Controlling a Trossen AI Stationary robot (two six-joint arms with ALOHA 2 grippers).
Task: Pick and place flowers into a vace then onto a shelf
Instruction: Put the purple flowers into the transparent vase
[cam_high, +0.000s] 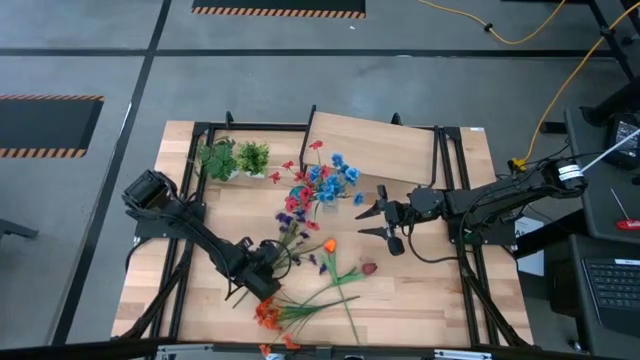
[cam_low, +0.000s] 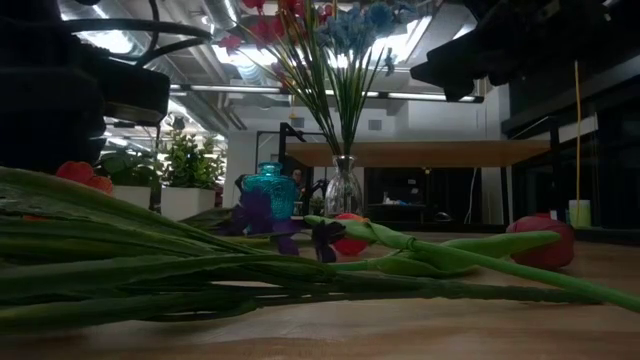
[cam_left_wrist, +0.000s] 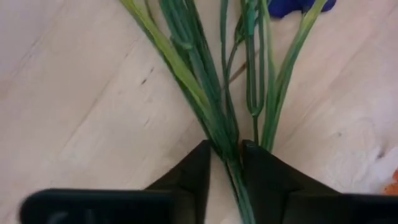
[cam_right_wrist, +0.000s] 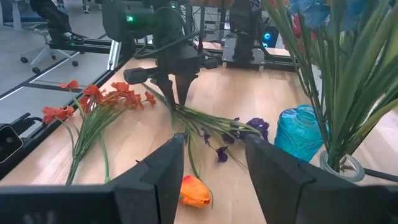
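Several flower sprays lie flat on the wooden table: a purple spray (cam_right_wrist: 252, 126), an orange-red spray (cam_high: 270, 312) and an orange tulip (cam_high: 330, 245). More red and blue flowers (cam_high: 322, 182) stand with their stems in a clear glass vase (cam_low: 343, 190), beside a teal glass jar (cam_low: 270, 190). My left gripper (cam_high: 262, 275) points steeply down, shut on the purple spray's green stems. My right gripper (cam_high: 378, 222) hangs open in the air right of the vase, holding nothing. The shelf (cam_high: 375, 148) stands at the table's far side. My left gripper pinches the purple spray's green stems (cam_left_wrist: 227, 140) between its two fingers, where the stems run together into one bunch. The fingers (cam_left_wrist: 198, 171) come from above, pointing steeply down, and lie across the stems. The spray lies along the table.
Two leafy green plants in white pots (cam_high: 232, 158) stand at the far left. A dark red bloom (cam_high: 368, 268) lies near the tulip. Black frame rails (cam_high: 185, 250) run along both sides of the table. Bare wood shows near the right front corner.
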